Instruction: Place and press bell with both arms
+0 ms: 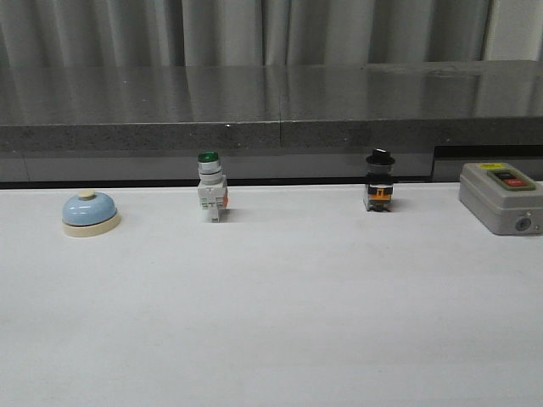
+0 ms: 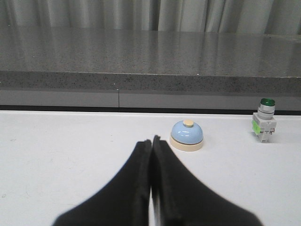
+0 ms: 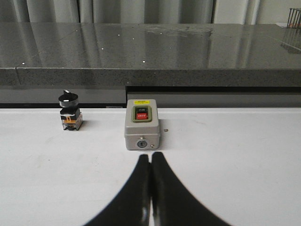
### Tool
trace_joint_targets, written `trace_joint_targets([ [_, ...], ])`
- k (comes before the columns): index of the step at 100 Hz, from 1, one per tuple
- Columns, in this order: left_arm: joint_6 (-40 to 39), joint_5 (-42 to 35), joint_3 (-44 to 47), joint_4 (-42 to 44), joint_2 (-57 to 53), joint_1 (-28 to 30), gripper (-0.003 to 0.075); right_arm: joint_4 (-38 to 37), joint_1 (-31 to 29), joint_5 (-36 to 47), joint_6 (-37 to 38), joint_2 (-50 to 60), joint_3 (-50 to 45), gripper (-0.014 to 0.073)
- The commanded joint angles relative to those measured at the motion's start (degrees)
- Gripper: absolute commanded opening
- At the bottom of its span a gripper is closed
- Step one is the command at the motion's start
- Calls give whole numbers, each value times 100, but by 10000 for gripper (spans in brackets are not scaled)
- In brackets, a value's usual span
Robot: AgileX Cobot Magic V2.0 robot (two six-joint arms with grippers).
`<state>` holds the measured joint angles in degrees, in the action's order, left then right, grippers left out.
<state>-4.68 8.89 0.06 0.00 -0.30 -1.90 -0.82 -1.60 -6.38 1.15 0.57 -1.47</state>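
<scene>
The counter (image 1: 280,322) is carrying a grey box (image 1: 501,197), two switches and, at far left, the bell (image 1: 90,213). Both the left gripper (image 2: 151,141) and right gripper (image 3: 150,156) are sitting clenched, empty; unless reopened, the left risks shoving the glossy bell aside.

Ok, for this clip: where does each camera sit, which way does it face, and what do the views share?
Front view: looks forward over the white table at the bell, green-capped switch, black-knobbed switch and grey button box; no arm shows.
Left wrist view: low over the table, facing the bell; shut left pincer shows.
Right wrist view: low, facing the grey button box; shut right pincer shows.
Shared: each wrist view repeats two front-view things; neither repeats the other's.
</scene>
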Motion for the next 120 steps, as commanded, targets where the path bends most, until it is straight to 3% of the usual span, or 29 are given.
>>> trace_joint_targets([
  [1,-50,-415,245,0,-170,-2,-20,-52,-19,438,-29,76,78,-69],
  [49,-50,-363,245,0,-170,-2,-20,-52,-19,438,-29,76,78,-69],
  [67,-50,-689,119,-36,-170,-2,-20,-52,-19,438,-29,76,78,-69],
  [92,-50,-365,-797,-36,326,-2,-20,-52,-19,438,-29,76,78,-69],
  [120,-50,488,-2068,-36,1765,-37,-20,-52,-19,438,-29,76,78,-69],
])
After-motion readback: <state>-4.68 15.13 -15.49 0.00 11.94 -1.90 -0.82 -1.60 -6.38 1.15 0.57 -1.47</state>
